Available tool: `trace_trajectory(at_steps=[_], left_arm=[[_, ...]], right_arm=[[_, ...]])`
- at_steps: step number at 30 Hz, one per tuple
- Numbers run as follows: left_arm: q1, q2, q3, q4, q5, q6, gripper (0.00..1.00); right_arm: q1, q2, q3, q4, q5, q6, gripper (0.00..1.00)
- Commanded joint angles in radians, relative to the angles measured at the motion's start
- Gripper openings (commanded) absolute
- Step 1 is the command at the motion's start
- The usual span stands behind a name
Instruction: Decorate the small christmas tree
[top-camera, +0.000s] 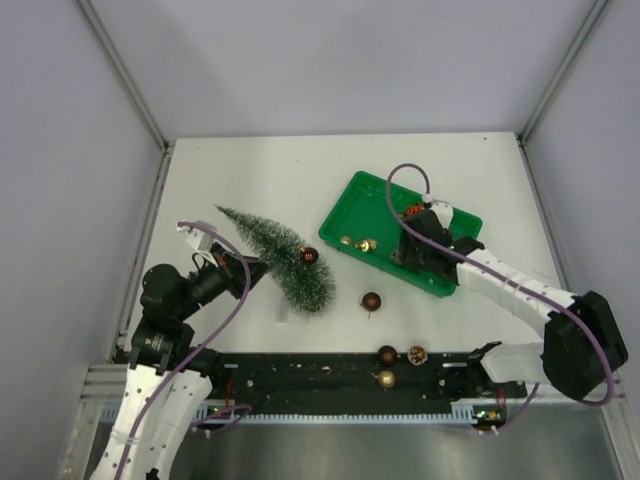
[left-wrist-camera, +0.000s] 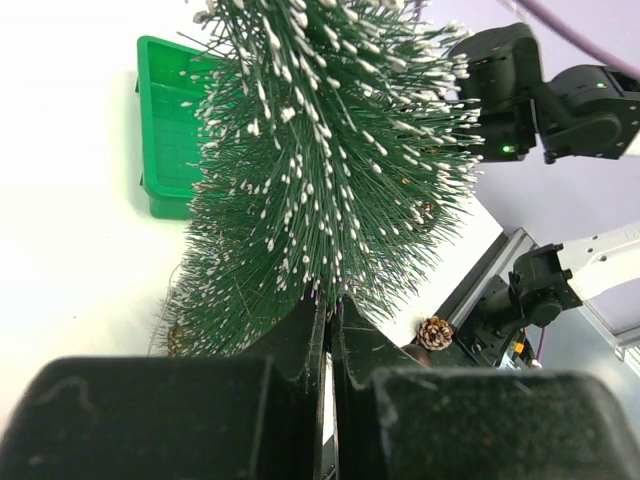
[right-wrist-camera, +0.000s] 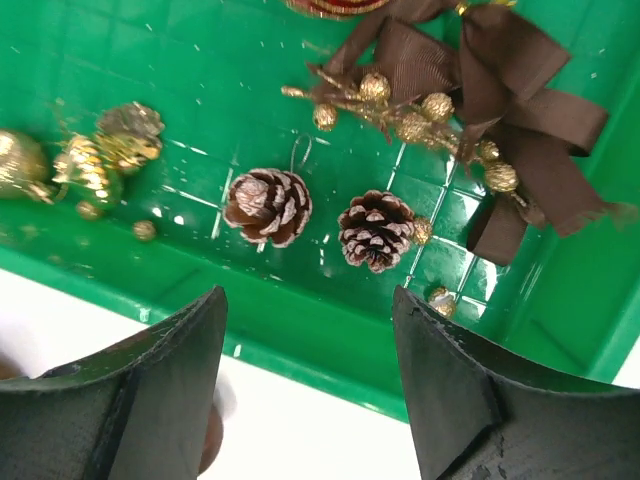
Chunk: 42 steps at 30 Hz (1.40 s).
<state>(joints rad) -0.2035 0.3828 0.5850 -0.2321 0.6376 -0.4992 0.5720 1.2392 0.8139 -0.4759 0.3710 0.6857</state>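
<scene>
The small christmas tree (top-camera: 285, 255) is a dark green frosted cone, tilted with its tip to the far left and its wide end toward me; a dark red ball (top-camera: 308, 256) hangs on it. My left gripper (top-camera: 258, 266) is shut on the bristles at the middle of the tree's left side; in the left wrist view the tree (left-wrist-camera: 320, 170) fills the frame above the closed gripper (left-wrist-camera: 333, 302). My right gripper (top-camera: 413, 252) is open and empty over the near wall of the green tray (top-camera: 352, 199). In the right wrist view the gripper (right-wrist-camera: 308, 300) hangs above two pine cones (right-wrist-camera: 268, 206).
The tray (right-wrist-camera: 300, 330) also holds gold ornaments (right-wrist-camera: 95, 160) and a brown ribbon bow (right-wrist-camera: 520, 110). A dark ball (top-camera: 371, 301) lies on the table. A dark ball (top-camera: 387, 354), a pine cone (top-camera: 417, 354) and a gold ball (top-camera: 385, 378) sit by the arm bases.
</scene>
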Motion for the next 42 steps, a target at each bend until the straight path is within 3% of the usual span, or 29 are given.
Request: trace_trajectory(at_steps=[1, 7, 12, 20, 24, 31, 39, 40, 42], left_arm=[[0.004, -0.009, 0.025, 0.033, 0.000, 0.014, 0.00], [0.006, 0.002, 0.039, 0.031, -0.003, 0.019, 0.00], [0.006, -0.001, 0.044, 0.025, -0.007, 0.021, 0.00], [0.006, -0.012, 0.049, 0.016, -0.010, 0.030, 0.00], [0.006, -0.013, 0.050, 0.011, -0.018, 0.030, 0.00], [0.006, -0.033, 0.030, -0.012, -0.067, 0.024, 0.00], [0.006, -0.045, 0.022, -0.021, -0.133, 0.019, 0.00], [0.006, -0.047, 0.021, -0.022, -0.133, 0.019, 0.00], [0.006, -0.051, 0.010, -0.012, -0.128, 0.010, 0.00]], right_arm=[[-0.029, 0.078, 0.060, 0.063, -0.059, -0.066, 0.67], [-0.038, 0.198, 0.116, 0.102, -0.087, -0.084, 0.66], [-0.049, 0.282, 0.136, 0.108, -0.110, -0.089, 0.55], [-0.050, 0.333, 0.142, 0.089, -0.135, -0.100, 0.52], [-0.050, 0.275, 0.148, 0.089, -0.142, -0.092, 0.33], [-0.050, 0.097, 0.217, 0.024, -0.165, -0.110, 0.25], [-0.047, -0.118, 0.254, 0.011, -0.326, -0.114, 0.25], [-0.047, -0.133, 0.255, -0.004, -0.308, -0.115, 0.26], [-0.047, -0.113, 0.261, -0.044, -0.238, -0.132, 0.38]])
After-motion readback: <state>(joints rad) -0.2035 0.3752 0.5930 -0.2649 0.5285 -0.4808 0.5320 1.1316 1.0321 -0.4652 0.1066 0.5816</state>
